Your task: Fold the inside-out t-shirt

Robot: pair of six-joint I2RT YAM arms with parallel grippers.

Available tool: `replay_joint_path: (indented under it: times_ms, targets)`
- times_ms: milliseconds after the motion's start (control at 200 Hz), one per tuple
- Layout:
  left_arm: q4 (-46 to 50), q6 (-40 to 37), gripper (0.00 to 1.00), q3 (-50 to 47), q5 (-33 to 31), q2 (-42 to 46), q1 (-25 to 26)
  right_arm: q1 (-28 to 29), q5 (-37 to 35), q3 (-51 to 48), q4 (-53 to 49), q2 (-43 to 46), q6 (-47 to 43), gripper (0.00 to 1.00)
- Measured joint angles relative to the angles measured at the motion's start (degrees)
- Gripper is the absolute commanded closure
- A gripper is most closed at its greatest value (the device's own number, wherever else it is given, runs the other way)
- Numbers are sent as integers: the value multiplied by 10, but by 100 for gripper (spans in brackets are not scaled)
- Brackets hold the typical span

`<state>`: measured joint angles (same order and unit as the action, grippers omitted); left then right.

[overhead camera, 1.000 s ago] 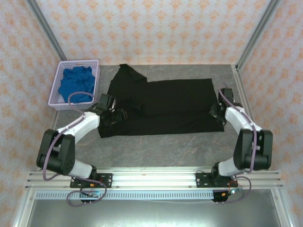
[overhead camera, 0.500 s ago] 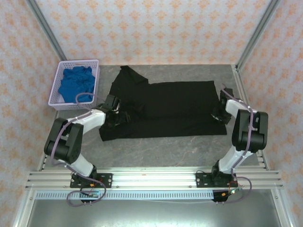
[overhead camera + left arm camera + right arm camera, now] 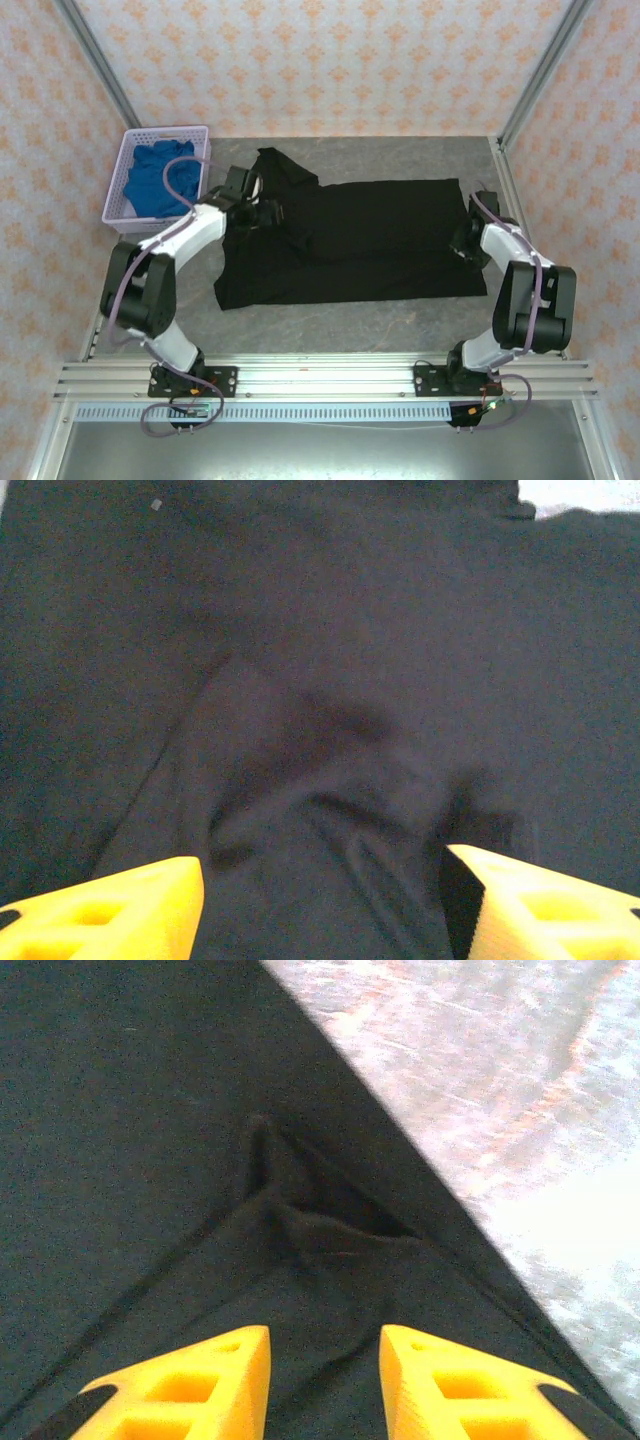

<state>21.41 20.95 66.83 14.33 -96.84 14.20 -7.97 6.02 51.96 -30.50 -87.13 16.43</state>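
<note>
The left tool [image 3: 322, 880] stood wide open over the bunched t-shirt [image 3: 370, 235], the right tool [image 3: 325, 1345] half-closed round an edge pleat, grip unclear; both needed firm pinches before lifting.

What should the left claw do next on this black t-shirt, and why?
Probably close the left claw on the bunched ridge of the t-shirt between its wide-apart fingers. The t-shirt lies spread on the table, not yet folded, and the right claw sits at the opposite edge over a small crease.

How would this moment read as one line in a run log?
t-shirt: laid out on table | left gripper: open, fabric bunched in gap | right gripper: at shirt's right edge, grip unclear
</note>
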Motion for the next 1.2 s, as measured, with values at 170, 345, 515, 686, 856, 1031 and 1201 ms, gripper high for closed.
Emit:
replay_joint_path:
  times_ms: [170,345,515,686,856,1031,1201]
  targets:
    - [9,-45,35,70,20,-100,1,25,20,15,14,-29,-1,64]
    - [37,-71,49,132,32,-160,5,28,36,15,23,-47,-1,64]
    - [56,-80,55,154,37,-183,4,28,43,15,28,-47,-2,64]
    - [75,-80,63,158,40,-191,4,28,46,15,31,-47,-4,64]
    - [88,-83,82,172,48,-207,5,28,50,15,36,-47,-6,64]
    - [90,-87,96,176,45,-206,4,28,52,15,39,-47,-6,64]
    - [88,-75,100,176,30,-195,5,28,52,15,40,-47,-6,64]
